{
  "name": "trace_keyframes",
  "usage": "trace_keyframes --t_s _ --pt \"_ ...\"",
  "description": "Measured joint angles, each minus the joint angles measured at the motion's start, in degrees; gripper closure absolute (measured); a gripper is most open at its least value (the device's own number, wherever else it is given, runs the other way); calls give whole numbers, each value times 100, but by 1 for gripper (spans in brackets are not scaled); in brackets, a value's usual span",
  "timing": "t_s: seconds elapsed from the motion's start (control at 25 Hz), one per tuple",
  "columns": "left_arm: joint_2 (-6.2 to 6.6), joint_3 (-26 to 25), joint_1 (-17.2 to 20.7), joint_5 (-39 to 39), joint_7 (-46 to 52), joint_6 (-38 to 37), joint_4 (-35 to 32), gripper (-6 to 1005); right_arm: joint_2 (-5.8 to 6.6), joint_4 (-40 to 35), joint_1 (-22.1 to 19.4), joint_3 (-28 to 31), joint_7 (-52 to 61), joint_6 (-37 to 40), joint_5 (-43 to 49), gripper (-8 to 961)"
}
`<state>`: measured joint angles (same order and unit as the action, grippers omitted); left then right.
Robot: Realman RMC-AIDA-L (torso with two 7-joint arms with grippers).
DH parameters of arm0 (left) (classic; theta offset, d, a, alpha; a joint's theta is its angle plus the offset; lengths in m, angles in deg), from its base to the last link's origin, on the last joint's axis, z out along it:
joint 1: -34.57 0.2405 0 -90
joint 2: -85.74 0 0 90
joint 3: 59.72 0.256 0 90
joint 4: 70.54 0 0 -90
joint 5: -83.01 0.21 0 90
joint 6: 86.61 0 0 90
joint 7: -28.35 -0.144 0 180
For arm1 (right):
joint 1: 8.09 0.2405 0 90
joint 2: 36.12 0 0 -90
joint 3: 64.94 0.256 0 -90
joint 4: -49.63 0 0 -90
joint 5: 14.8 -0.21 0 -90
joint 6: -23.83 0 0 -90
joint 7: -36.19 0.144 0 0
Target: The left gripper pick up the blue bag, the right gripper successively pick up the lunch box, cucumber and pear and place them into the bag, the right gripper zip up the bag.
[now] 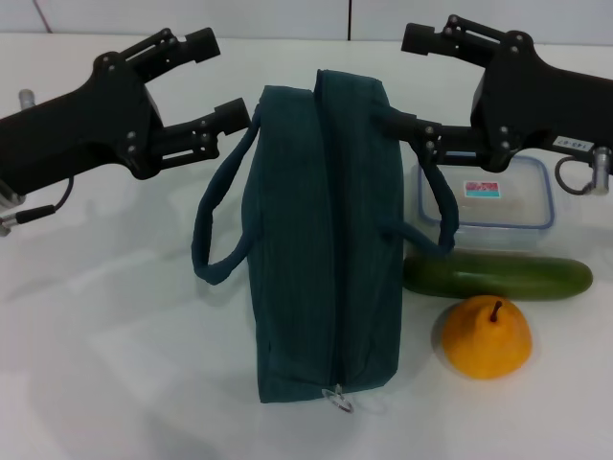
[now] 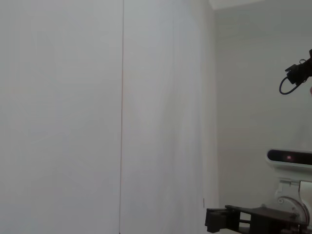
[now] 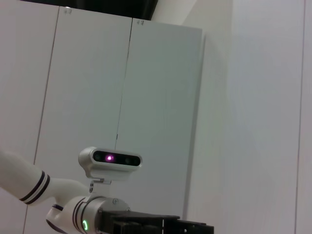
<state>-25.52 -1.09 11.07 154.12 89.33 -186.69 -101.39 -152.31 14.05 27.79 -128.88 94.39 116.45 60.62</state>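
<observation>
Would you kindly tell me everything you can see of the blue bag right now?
The blue bag is a dark teal fabric tote lying on the white table, long and narrow, its zipper seam up, silver pull at the near end. One loop handle flops to the robot's left, the other to its right, by the lunch box and cucumber. Neither gripper holds it.

Matt woven cloth on the blue bag, faintly ribbed, with soft fabric loop handles and a small shiny metal zip pull at its near end. Right of it, the lunch box is clear glossy plastic with a blue plastic rim and a paper-looking label. The cucumber looks smooth and waxy, catching light. The pear is smooth with a dull sheen. Both the left gripper and right gripper are matt black plastic. The table is smooth, white, slightly glossy.
</observation>
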Motion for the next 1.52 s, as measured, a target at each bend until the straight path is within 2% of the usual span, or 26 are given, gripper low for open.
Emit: trace_keyframes --t_s 0.32,0.44,0.6,0.72,0.88,1.04,1.32,1.52 --pt "-4 -1 7 0 44 -6 0 144 0 10 -52 -5 -5 1 -2 128" --pt "19 0 -11 66 351 10 -87 147 0 14 -62 -5 -6 1 -3 129" --pt "111 -6 11 550 1649 195 -929 150 6 -25 -124 -5 45 40 -76 129" --pt "107 -10 44 1132 2805 449 -1646 153 14 -158 -269 -4 52 54 -206 129" --pt "-1 -49 14 1527 3463 518 -1966 156 22 -223 -387 -2 9 62 -356 129" --pt "-146 -344 -7 1852 3716 543 -1975 160 26 -225 -432 -2 5 64 -362 130" --pt "-387 -426 -66 2402 3892 623 -1989 166 34 -230 -441 2 6 66 -362 130" --pt "-454 -426 -80 2519 3937 735 -1991 170 35 -230 -440 -2 6 42 -363 130"
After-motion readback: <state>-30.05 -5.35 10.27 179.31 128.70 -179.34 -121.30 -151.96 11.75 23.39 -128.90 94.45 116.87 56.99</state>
